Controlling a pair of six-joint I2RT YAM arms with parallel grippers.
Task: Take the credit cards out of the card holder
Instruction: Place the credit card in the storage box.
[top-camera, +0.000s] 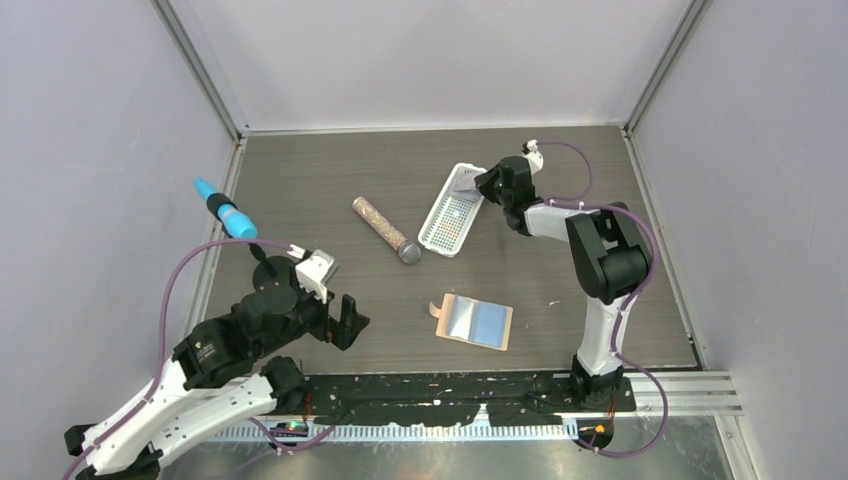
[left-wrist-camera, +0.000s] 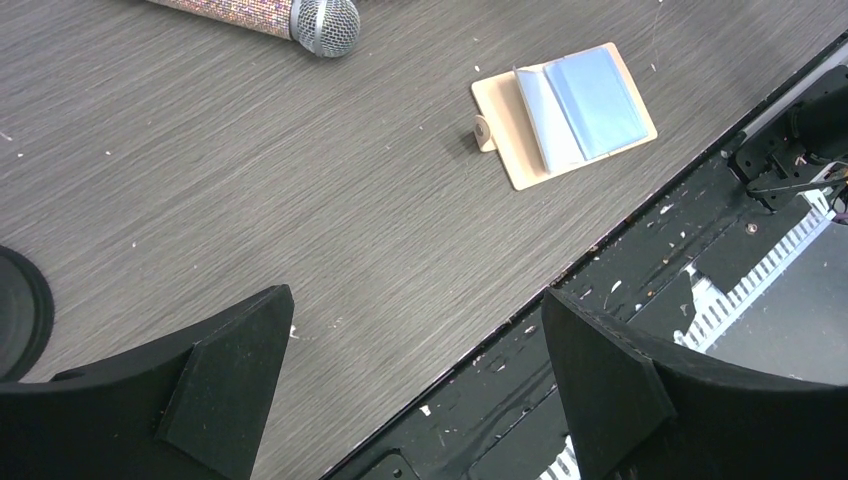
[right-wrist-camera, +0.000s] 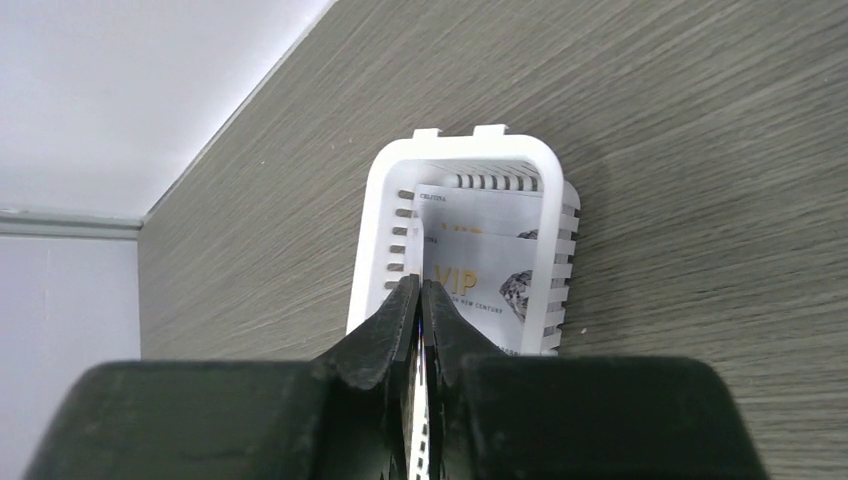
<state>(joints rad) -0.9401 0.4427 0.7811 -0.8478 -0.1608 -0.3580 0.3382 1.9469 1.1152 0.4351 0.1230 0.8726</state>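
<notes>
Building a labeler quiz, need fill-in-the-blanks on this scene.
1. The holder lies ___, pockets up.
2. Cards lie in the white ___.
3. The ___ gripper has its jaws wide apart.
Missing: open; basket; left.

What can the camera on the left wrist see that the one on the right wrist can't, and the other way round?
Left wrist only: the tan card holder lying open, the tip of a glittery tube, and the left end effector wide open. Right wrist only: a white slotted basket with printed cards inside, and the right end effector shut. Both: the grey wood-grain table.
</notes>
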